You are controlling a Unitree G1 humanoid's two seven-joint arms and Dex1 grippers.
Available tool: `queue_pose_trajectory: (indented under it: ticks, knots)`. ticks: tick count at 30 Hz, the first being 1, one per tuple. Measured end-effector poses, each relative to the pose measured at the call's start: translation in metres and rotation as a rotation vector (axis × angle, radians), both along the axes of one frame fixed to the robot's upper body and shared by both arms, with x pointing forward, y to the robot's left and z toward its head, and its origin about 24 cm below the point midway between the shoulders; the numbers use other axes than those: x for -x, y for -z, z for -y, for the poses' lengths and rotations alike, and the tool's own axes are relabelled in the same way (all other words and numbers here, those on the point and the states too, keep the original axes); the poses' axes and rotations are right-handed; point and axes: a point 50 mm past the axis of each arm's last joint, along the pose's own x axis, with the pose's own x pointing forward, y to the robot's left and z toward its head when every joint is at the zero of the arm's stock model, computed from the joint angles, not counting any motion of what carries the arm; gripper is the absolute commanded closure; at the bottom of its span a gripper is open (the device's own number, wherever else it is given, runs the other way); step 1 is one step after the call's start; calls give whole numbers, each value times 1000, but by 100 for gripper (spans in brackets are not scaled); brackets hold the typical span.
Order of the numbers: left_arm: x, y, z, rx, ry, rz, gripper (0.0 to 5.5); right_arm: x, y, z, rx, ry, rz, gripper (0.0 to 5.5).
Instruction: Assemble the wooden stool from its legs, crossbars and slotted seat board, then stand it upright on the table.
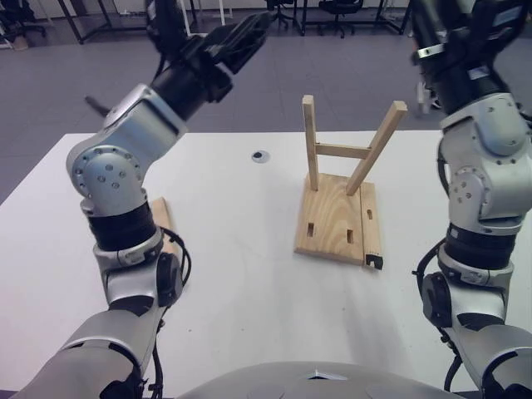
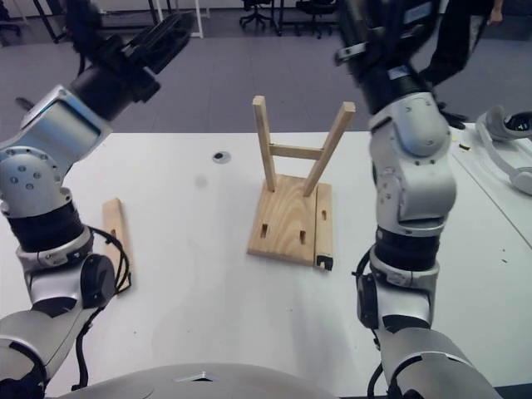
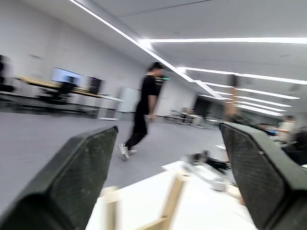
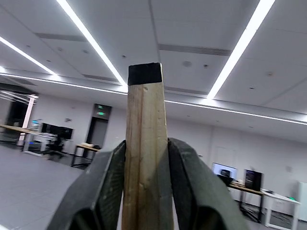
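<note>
1. My left gripper [image 3: 168,130] is raised well above the far left part of the white table [image 1: 233,274]. Its two fingers are spread wide and hold nothing.
2. My right gripper [image 4: 146,160] is lifted high on the right side. Its fingers are clamped on a wooden leg [image 4: 145,115] that points up between them, with its black-capped end on top.
3. The slotted seat board [image 1: 328,223] lies flat on the table, right of centre, between my two arms.
4. Two legs stand up from the board's far part: an upright leg [image 1: 310,141] on the left and a tilted leg [image 1: 376,148] on the right, which leans outward at the top.
5. A crossbar [image 1: 342,151] runs between those two legs about halfway up.
6. A loose leg [image 1: 371,223] lies flat against the board's right edge, its black cap toward me.
7. Another wooden piece [image 2: 115,229] lies on the table beside my left arm, well apart from the board.
8. A small dark disc [image 1: 261,155] sits on the table left of the stool parts.
</note>
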Motion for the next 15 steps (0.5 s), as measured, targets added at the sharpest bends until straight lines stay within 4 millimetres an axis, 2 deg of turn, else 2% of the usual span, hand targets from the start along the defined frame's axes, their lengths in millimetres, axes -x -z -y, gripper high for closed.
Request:
queue_pose_trajectory:
  ticks: [2, 5, 10, 14, 15]
  knots:
    - [5, -3, 14, -22, 73, 29, 157, 0, 4, -12, 34, -64, -8, 418]
    - [6, -1, 23, -19, 98, 19, 157, 1, 11, -26, 106, -163, -21, 418]
    - [-7, 2, 19, -9, 19, -8, 157, 2, 24, -42, 163, -284, -45, 418]
    - [-8, 1, 20, 27, -32, -27, 157, 4, 26, -43, 174, -316, -35, 418]
    - [-8, 1, 19, 40, -38, -34, 176, 5, 29, -43, 172, -320, -43, 418]
